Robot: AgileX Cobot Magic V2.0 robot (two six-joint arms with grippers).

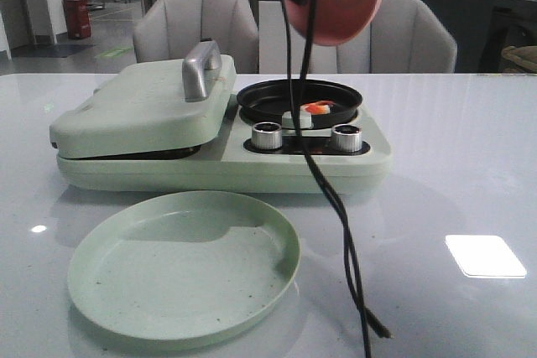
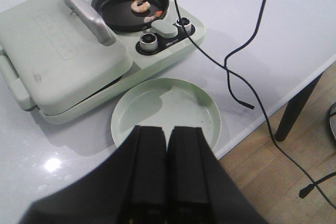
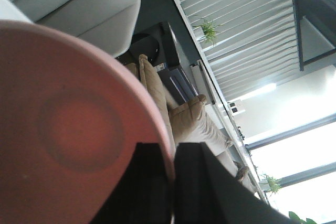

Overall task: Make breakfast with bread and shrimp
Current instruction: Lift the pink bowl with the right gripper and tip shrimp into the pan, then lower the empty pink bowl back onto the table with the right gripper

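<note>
Right wrist view shows your right gripper (image 3: 172,182) pinching the rim of a pink bowl (image 3: 68,129), raised high. Your left gripper (image 2: 167,166) is pressed together, empty, above the green plate (image 2: 168,111). Beyond it, the shrimp (image 2: 140,4) lies in the black pan (image 2: 113,11): light, soft, likely slippery; pinch its curled middle gently. No bread is in view.

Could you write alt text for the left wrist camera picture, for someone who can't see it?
A shrimp lies in the round black pan of a pale green breakfast maker, whose lid is closed. An empty green plate sits nearby; the left gripper hovers shut.
</note>
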